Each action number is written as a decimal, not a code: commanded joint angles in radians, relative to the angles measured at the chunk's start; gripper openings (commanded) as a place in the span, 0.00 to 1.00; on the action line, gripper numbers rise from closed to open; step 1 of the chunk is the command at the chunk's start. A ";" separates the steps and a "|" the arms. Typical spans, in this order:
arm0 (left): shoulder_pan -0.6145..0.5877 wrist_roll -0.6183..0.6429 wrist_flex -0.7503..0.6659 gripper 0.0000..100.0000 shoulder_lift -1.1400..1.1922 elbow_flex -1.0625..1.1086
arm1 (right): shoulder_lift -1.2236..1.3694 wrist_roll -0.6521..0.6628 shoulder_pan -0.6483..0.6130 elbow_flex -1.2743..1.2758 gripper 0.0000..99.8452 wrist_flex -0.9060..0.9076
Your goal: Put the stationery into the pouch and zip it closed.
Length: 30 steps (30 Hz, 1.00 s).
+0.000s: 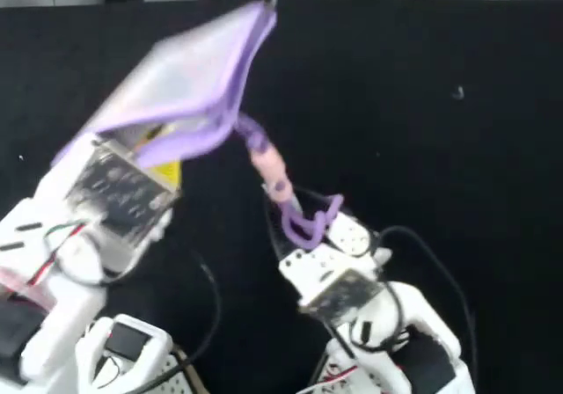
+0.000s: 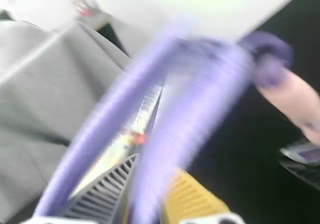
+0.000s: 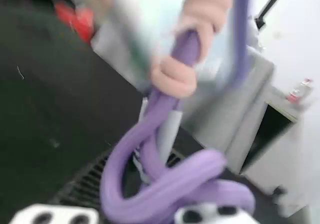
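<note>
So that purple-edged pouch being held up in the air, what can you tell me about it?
The pouch is flat, with a pale, translucent-looking body and purple edging. It hangs tilted in the air above the black table, clamped along its lower edge by the left gripper. From its near corner a purple-and-pink cord runs down to the right gripper, which is shut on the cord's looped end. I cannot tell what is inside or whether the zip is closed.

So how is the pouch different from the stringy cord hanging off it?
The pouch is wide, flat and see-through; the cord is thin, ropy and knotted. The pouch is purple-edged; the cord is purple and pink. The left gripper holds the pouch, the right gripper the cord. Both have purple.
</note>
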 commanded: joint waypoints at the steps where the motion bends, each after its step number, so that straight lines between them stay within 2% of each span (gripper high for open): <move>1: 0.168 -0.057 0.124 0.03 -0.012 -0.064 | -0.125 -0.089 0.012 -0.025 0.01 0.005; 3: 0.228 -0.078 0.181 0.03 -0.014 -0.068 | -0.125 -0.084 0.011 -0.051 0.01 0.008; 8: 0.202 -0.083 0.265 0.03 -0.012 -0.062 | -0.125 -0.026 -0.002 -0.216 0.03 0.103; 13: 0.202 -0.166 0.339 0.03 -0.014 -0.061 | -0.125 -0.035 -0.075 -0.360 0.19 0.270; 17: 0.206 -0.232 0.350 0.03 -0.014 0.010 | -0.125 -0.029 -0.104 -0.381 0.19 0.341; 23: 0.209 -0.324 0.348 0.03 -0.037 0.151 | -0.125 -0.029 -0.172 -0.372 0.19 0.347; 25: 0.214 -0.348 0.344 0.03 -0.089 0.188 | -0.125 -0.029 -0.180 -0.348 0.19 0.344; 30: 0.312 -0.367 0.344 0.03 -0.290 0.265 | -0.125 -0.028 -0.184 -0.229 0.19 0.338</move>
